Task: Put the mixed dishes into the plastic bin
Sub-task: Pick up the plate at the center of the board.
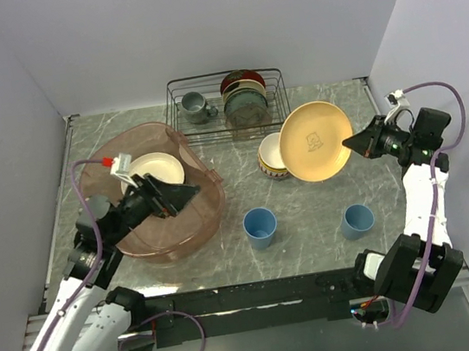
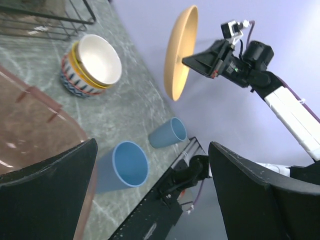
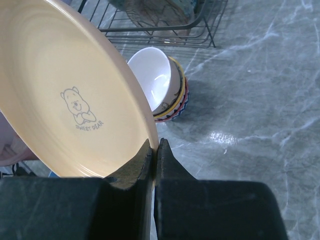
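Top external | step: my right gripper [image 1: 354, 143] pinches the yellow-orange plate [image 1: 315, 140] by its rim, lifted at right | left gripper [image 1: 192, 194] gapes wide over plastic bin [image 1: 213, 198], left | next, I judge: left gripper reaches right, takes plate from right gripper.

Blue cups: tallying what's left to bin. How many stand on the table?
2. One cup stands just right of the bin; the other cup farther right. The left arm hides part of the bin.

Right hand [image 1: 354, 143] pinching yellow-orange plate [image 1: 315, 140] beside stacked bowls [image 1: 272, 154], left hand [image 1: 189, 196] spread over plastic bin [image 1: 192, 234] holding cream plate [image 1: 160, 167]
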Controlling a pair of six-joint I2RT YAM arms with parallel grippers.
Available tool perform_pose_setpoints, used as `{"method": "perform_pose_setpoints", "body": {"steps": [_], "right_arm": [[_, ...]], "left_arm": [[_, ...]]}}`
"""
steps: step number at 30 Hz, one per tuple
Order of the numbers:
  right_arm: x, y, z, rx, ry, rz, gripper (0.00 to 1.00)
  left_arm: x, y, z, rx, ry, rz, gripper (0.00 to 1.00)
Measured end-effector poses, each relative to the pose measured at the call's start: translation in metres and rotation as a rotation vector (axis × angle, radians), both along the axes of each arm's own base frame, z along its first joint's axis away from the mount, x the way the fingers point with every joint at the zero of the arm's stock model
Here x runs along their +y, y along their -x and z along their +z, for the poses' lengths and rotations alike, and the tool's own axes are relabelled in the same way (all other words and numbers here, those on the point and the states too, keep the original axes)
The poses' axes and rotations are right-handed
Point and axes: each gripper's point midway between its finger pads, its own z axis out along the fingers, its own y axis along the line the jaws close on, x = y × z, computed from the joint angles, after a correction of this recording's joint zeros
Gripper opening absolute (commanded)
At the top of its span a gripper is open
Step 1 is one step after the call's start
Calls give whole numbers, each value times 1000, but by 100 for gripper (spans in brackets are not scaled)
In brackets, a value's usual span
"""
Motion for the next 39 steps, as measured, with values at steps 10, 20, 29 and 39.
{"method": "perform_pose_setpoints", "body": {"steps": [10,20,29,39], "right_arm": [[17,1,-1,-26,32,77,0],[29,2,-3,-36,51,127,0],[46,4,-8,-31,62,193,0],[55,6,-13,-27,73,236,0]], "left_arm": [[-66,2,-26,93,-84,-64,99],[-124,-6,-23,102,-192,-30,99],[-171,-28,-39,102,-381,64,96],[-193,-54,-60,92,-597,220,65]]}}
